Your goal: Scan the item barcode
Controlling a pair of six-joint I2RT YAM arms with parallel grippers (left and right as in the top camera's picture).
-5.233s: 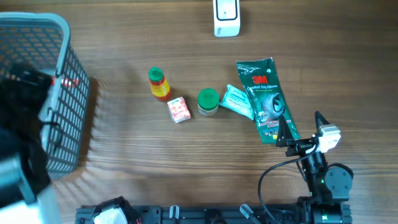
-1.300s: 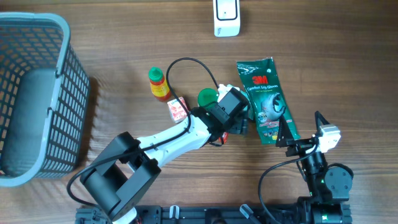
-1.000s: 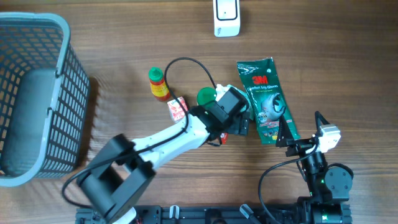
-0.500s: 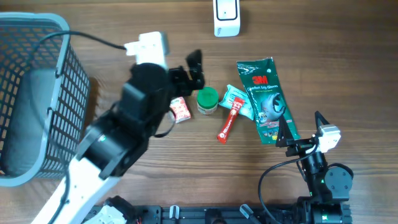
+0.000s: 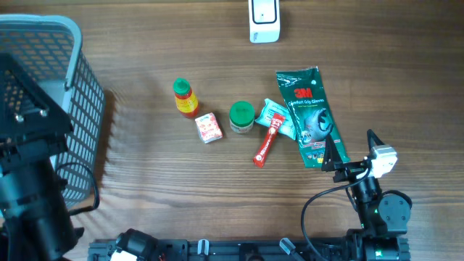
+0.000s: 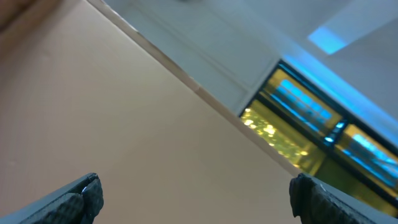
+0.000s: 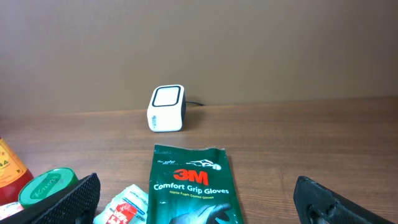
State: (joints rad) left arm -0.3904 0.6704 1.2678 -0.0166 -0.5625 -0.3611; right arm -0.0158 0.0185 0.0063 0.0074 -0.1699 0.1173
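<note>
Right wrist view puts the right hand low at the near edge of the tabletop, its jaws spread wide and empty, with the 3M gloves pack lying flat just ahead. The left hand is also wide open and holds nothing; it is aimed at a wall and ceiling, its arm a dark blur near left beside the basket. Farther in, the red sachet lies flat, its upper end touching a pale blue packet. Leftward sit a green-lidded jar, a small red-and-white box and a sauce bottle. The scanner stands at the far edge, well apart from the sachet.
</note>
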